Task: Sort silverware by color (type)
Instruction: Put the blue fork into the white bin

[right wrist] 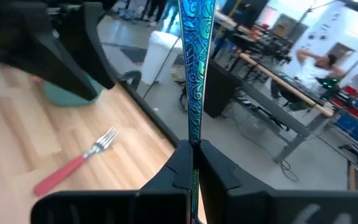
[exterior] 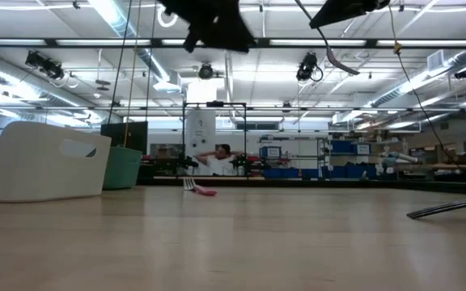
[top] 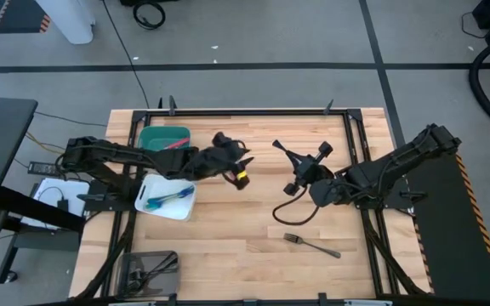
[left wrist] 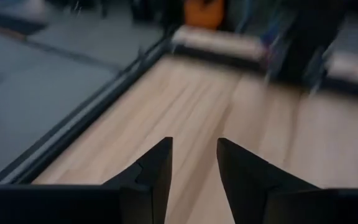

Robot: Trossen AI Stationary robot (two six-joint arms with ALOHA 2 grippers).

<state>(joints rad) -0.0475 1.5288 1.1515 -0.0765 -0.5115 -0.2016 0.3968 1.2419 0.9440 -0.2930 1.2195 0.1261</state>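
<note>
My right gripper [top: 298, 174] is over the middle of the table, lifted, and shut on a blue patterned utensil [right wrist: 196, 68]. My left gripper [top: 228, 161] is open and empty [left wrist: 192, 163], lifted over the table just right of the green bin. A red-handled fork [right wrist: 73, 165] lies flat on the table beyond my right gripper and also shows in the low view [exterior: 203, 191]. An all-grey fork [top: 311, 245] lies flat toward the near right and shows in the low view [exterior: 451, 208]. My right gripper pinches the blue utensil's handle at one end [right wrist: 194, 144] between its two fingers. The handle runs up from the fingertips, across the fingers. The utensil is lifted clear of the table.
A green bin [top: 153, 134] holding red-handled pieces stands at the far left. A white bin [top: 147, 191] with blue pieces is in front of it. A grey bin [top: 134, 259] with dark pieces stands at the near left. A person sits in the room behind [exterior: 221, 158].
</note>
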